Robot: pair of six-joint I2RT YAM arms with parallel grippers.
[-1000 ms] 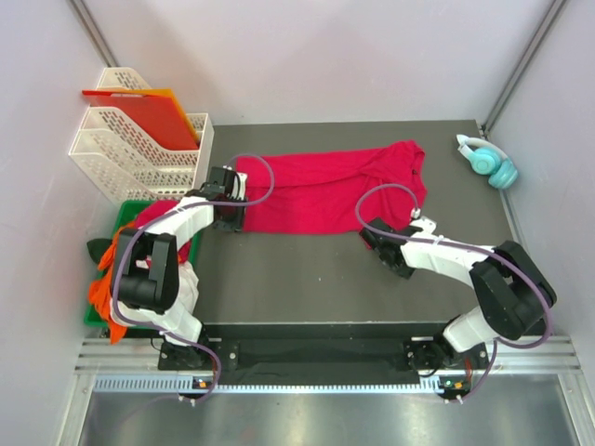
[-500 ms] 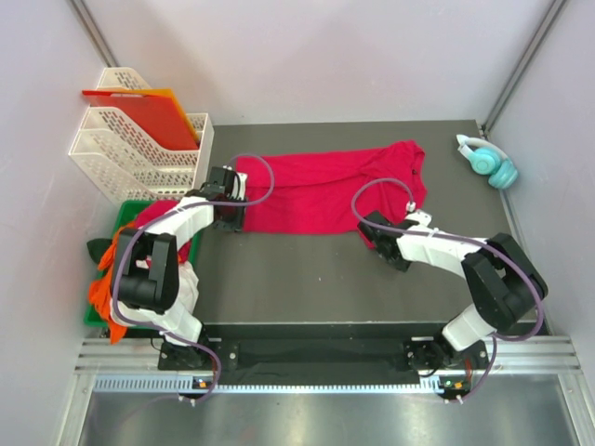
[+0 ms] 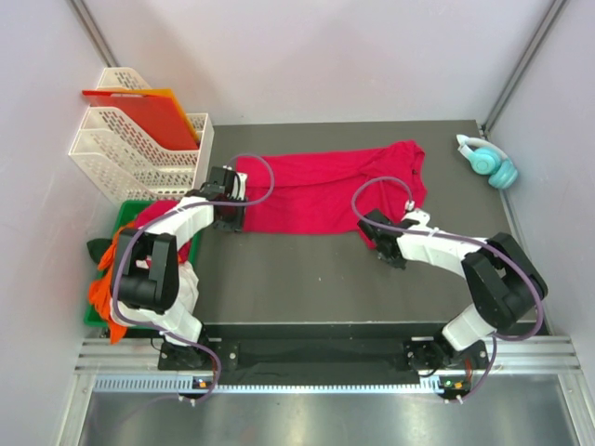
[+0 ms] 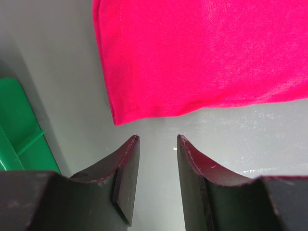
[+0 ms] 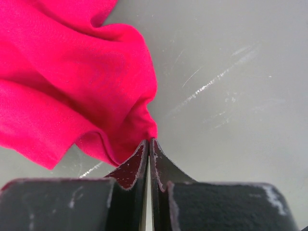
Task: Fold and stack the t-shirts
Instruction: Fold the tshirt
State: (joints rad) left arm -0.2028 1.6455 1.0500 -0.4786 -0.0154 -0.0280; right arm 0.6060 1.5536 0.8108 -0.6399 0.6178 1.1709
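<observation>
Your right claw (image 5: 149, 142) is pinched closed on a fold of the red shirt (image 5: 72, 86), with scuffed grey table (image 5: 231, 96) to its right. Your left claw (image 4: 156, 139) stands open, the shirt's corner just ahead of it. Pale walls (image 3: 325, 56) enclose the table.

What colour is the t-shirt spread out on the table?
Plain crimson-red; the t-shirt shows best in the top external view.

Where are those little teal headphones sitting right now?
In the top view, the teal headphones lie at the far right corner of the table, just right of the crimson t-shirt.
</observation>
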